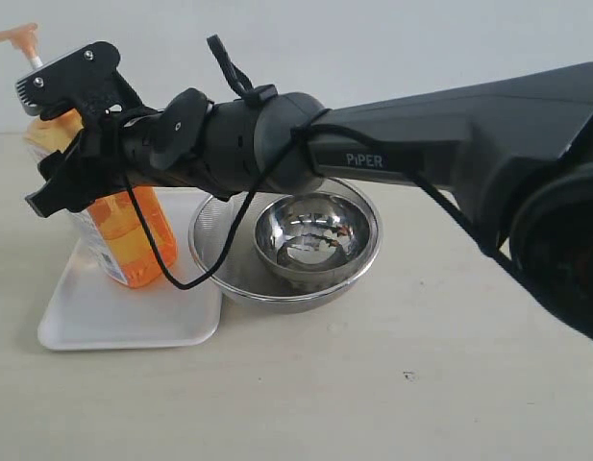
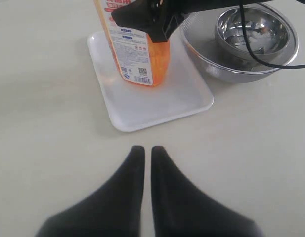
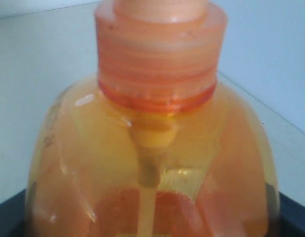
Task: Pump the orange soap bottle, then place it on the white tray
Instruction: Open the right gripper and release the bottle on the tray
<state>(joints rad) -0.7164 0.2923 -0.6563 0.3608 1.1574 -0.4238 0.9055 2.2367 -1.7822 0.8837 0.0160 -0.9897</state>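
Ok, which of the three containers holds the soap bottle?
The white tray: flat and rectangular, with the orange soap bottle upright on it. The mesh bowl and the shiny bowl nested inside it are round.

Grips orange soap bottle [image 1: 126, 238] near its shoulder w/ right gripper [image 1: 63, 144], black arm reaching across from R side. Holds it upright on white tray [image 1: 123, 322], pump head [image 1: 15, 38] sticking up at top L. Just R of tray: steel bowl [image 1: 315, 235] nested in mesh bowl [image 1: 211, 248], on pale tabletop [image 1: 373, 384].
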